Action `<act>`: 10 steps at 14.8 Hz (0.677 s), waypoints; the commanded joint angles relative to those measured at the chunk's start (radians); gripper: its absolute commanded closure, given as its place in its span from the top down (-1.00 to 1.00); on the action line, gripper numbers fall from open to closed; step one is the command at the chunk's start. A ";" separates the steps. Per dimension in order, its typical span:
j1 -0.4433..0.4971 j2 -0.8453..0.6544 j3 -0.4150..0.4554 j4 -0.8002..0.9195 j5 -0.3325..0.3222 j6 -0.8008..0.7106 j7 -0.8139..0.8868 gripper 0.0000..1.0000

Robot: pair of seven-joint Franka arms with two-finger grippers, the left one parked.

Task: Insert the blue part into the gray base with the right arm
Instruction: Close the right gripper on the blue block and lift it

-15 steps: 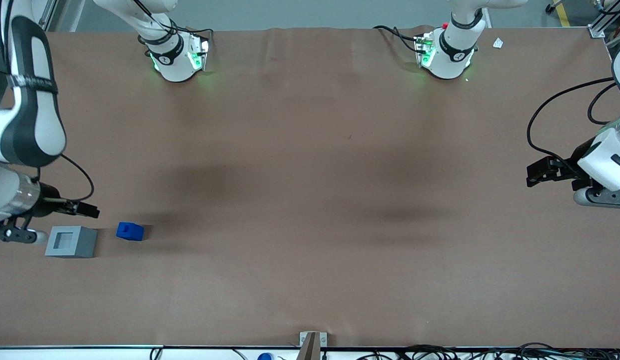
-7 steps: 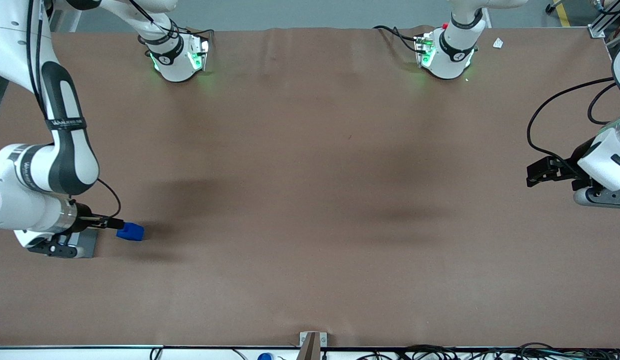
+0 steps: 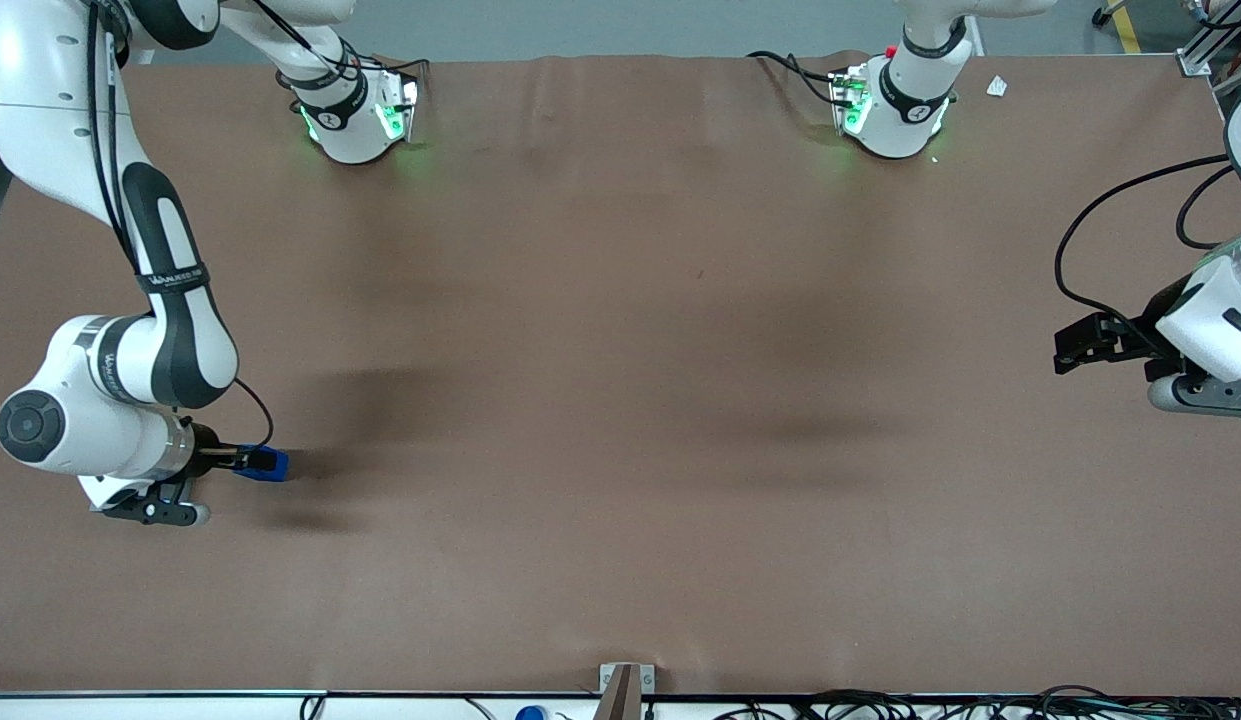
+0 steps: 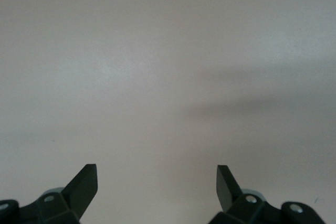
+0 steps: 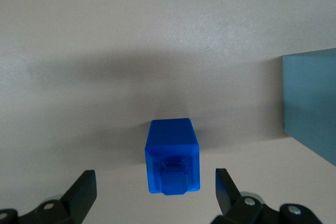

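The blue part (image 3: 271,464) lies on the brown table toward the working arm's end. My right arm's gripper (image 3: 248,459) is over the table, still above the blue part. In the right wrist view the blue part (image 5: 172,156) sits on the table between the two black fingertips (image 5: 84,190), with a clear gap on each side. The gripper (image 5: 156,191) is open and touches nothing. The gray base (image 5: 311,103) stands beside the blue part, a short gap apart; in the front view the arm's wrist hides it.
The two arm bases (image 3: 355,115) (image 3: 895,105) stand at the table's edge farthest from the front camera. The parked arm's gripper (image 3: 1075,345) hangs at its own end. A small metal bracket (image 3: 625,685) and cables line the nearest edge.
The right arm has come down toward the blue part. Its wrist now covers the gray base in the front view.
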 commanded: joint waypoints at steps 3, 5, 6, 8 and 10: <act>-0.010 0.012 0.002 -0.002 -0.015 0.020 -0.006 1.00; -0.018 0.020 0.002 0.001 -0.015 0.021 -0.004 1.00; -0.026 0.025 0.002 0.002 -0.015 0.027 -0.004 1.00; -0.021 0.026 0.002 0.000 -0.014 0.029 -0.003 1.00; -0.021 0.034 0.002 0.001 -0.014 0.030 -0.001 0.99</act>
